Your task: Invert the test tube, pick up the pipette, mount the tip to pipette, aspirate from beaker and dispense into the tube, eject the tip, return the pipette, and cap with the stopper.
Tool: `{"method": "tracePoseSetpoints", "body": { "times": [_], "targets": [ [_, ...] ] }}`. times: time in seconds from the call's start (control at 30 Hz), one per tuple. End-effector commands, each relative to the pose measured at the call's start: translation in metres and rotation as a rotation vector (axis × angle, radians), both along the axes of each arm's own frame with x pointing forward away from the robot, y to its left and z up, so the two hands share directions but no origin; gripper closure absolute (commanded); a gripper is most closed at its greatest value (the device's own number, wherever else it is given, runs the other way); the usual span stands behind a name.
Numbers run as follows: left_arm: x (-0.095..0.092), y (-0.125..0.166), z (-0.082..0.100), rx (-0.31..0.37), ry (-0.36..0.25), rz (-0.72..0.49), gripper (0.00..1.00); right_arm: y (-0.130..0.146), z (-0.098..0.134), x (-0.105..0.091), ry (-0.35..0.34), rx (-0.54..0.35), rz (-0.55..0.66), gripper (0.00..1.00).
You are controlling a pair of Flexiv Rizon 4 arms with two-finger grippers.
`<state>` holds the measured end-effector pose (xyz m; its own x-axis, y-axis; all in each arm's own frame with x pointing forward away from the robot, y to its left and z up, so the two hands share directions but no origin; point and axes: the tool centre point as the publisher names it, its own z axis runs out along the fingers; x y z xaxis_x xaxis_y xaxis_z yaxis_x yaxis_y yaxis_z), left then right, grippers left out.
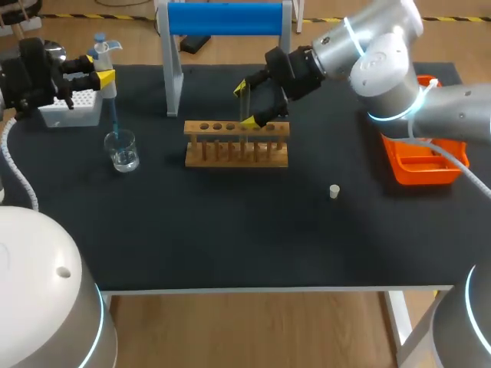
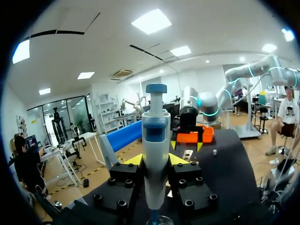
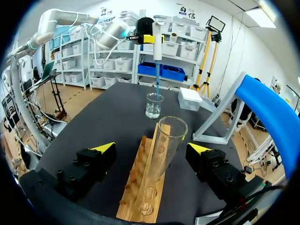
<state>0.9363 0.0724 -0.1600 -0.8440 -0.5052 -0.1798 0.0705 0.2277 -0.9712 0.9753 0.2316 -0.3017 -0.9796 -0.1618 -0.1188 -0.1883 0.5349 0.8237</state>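
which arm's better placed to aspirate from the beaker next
Left. The left gripper is shut on the pipette, tip pointing down at the beaker. The right gripper stands open around the test tube in the rack.

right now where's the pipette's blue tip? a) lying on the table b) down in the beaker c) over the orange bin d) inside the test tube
b: the left gripper holds the pipette upright, its blue tip reaching down into the beaker.

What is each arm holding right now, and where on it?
Left jaws clamp the white-and-blue plastic pipette mid-body; right jaws stand open either side of the clear glass test tube, holding nothing.
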Motion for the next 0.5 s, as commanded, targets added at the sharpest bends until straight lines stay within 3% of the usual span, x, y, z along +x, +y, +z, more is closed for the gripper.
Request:
{"method": "tracePoseSetpoints", "body": {
  "times": [0.03, 0.23, 0.5],
  "targets": [
    [-0.006, 0.0, 0.01, -0.001, -0.002, 0.033, 1.0, -0.001, 0.0, 0.0, -0.001, 0.0, 0.0, 0.0],
    [-0.009, 0.0, 0.027, 0.01, -0.008, 0.065, 1.0, -0.001, 0.0, 0.0, -0.001, 0.0, 0.0, 0.0],
    [-0.011, -0.026, 0.065, 0.042, -0.014, 0.065, 1.0, -0.001, 0.0, 0.0, -0.001, 0.0, 0.0, 0.0]
  ]
}}
